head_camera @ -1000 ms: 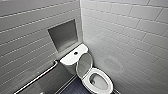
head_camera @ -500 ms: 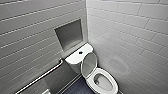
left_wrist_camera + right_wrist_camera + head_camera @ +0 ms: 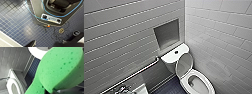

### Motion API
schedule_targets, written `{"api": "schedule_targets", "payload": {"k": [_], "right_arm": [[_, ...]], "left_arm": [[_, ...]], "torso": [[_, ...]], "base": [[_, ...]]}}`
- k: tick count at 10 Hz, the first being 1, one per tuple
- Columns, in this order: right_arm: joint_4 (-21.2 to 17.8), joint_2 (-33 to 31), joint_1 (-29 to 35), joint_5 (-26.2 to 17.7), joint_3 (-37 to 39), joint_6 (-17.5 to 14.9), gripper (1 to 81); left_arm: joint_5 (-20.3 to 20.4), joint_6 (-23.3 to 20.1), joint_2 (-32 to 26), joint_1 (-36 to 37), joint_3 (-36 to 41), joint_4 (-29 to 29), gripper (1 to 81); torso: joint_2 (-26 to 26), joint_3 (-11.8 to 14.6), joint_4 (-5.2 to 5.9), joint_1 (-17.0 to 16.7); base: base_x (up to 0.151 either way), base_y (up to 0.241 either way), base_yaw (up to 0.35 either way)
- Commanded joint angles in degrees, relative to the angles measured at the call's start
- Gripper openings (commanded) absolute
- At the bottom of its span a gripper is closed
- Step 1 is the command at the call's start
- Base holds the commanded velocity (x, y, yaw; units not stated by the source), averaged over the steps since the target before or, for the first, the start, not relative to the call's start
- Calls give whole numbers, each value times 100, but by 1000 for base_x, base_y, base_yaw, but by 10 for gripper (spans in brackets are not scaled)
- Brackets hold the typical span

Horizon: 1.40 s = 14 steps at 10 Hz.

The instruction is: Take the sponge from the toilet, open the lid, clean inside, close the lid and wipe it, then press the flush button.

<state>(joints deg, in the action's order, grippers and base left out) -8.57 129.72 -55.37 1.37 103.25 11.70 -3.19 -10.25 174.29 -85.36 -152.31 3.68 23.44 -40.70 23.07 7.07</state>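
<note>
Right gripper (image 3: 55, 91) clamped on the sponge (image 3: 62, 68), which is held off the floor with the toilet (image 3: 197, 83) beyond it. Lid (image 3: 184, 64) raised, leaning against the tank (image 3: 169, 57). Flush button (image 3: 176, 52) at the middle of the tank top. Toilet in the corner of 2 tiled walls (image 3: 121, 37).

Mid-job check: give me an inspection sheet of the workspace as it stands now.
surface: dark blue small-tile floor.
job's things: toilet with lid raised against the tank; flush button on the tank top; green sponge close before the right wrist camera.
clutter: small round dark object on the floor, kind unclear.
grippers: open or shut cannot be told.
cables: blue cable across the robot's base; thin black cable looped on the floor.
surroundings: grey tiled walls, wall niche, grab bar.
</note>
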Motion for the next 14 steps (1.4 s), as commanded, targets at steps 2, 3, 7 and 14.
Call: {"api": "schedule_targets", "payload": {"k": [2,3,7,14], "right_arm": [[-110,-532,1330,-452,-175,236,10],[-110,-559,1540,-540,-193,236,10],[-101,-576,2472,-839,-227,236,10],[-110,-321,2455,-848,291,420,10]], "left_arm": [[-489,-12,-78,-135,-9,63,811],[-489,-12,-69,-144,-10,63,811],[-498,-12,-69,-206,-10,63,811],[-489,-12,-60,-214,-10,54,811]], "torso": [[0,-250,722,2],[0,-309,909,2],[568,-345,1121,376],[1764,-383,1261,1123]], "base": [[0,0,0],[0,0,0],[0,0,0],[0,0,0]]}}
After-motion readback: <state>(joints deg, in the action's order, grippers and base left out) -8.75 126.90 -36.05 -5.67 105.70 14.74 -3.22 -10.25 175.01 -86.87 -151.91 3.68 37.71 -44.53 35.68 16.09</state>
